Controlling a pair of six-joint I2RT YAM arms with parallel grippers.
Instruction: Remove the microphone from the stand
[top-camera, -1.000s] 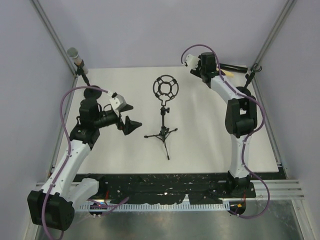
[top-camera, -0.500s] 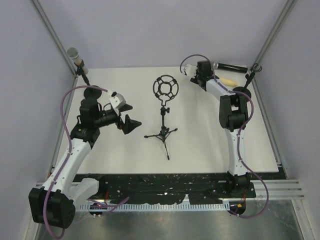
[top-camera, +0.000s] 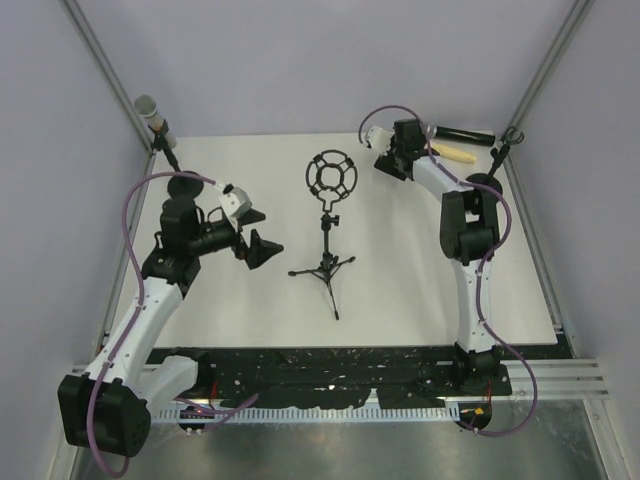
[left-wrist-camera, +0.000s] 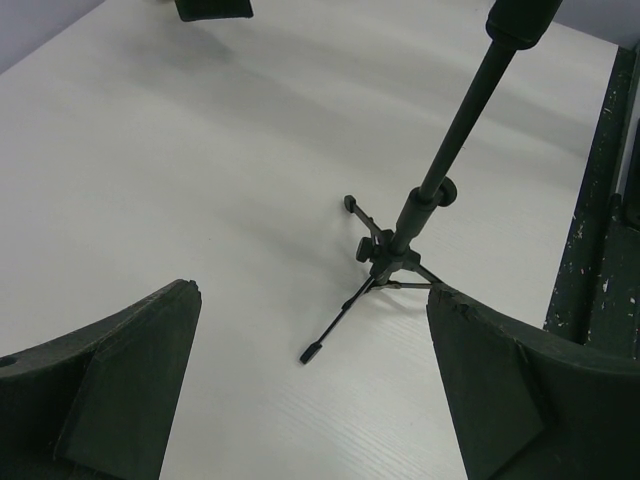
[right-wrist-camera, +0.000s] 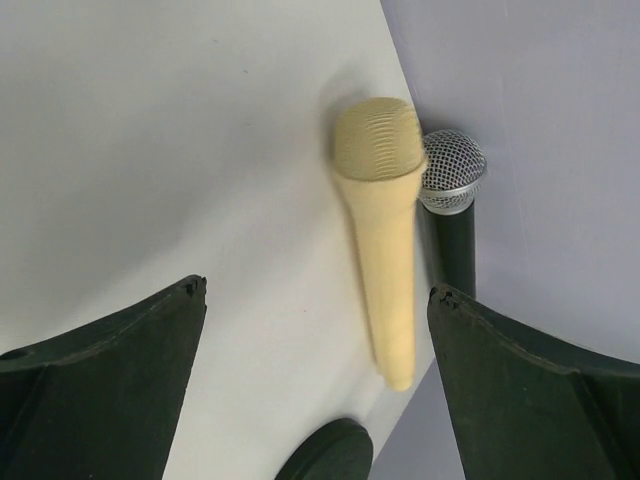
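**A:** White table (top-camera: 400, 300), far right corner: right gripper (right-wrist-camera: 318, 290) just let go. A second ago it looked partly closed on the cream mic (right-wrist-camera: 385, 270). Now the fingers are spread wide with nothing between them.

**B:** Where's the mic now?

**A:** Flat on the table at far right, just beside a black mic (right-wrist-camera: 452, 200) that lies along the wall (right-wrist-camera: 540, 120). Gripper sits near it, not touching.

**B:** Stand?

**A:** Stand (top-camera: 327, 255) is upright mid-table, mount (top-camera: 332, 177) empty.

**B:** So done?

**A:** I'd say so. Mic's off and set down, only the pull-back is left. Left gripper (left-wrist-camera: 312, 292) is spread too, holding nothing, aimed at the stand's base from the left.

**B:** Risk?

**A:** Round mic, could roll if clipped on the way out.
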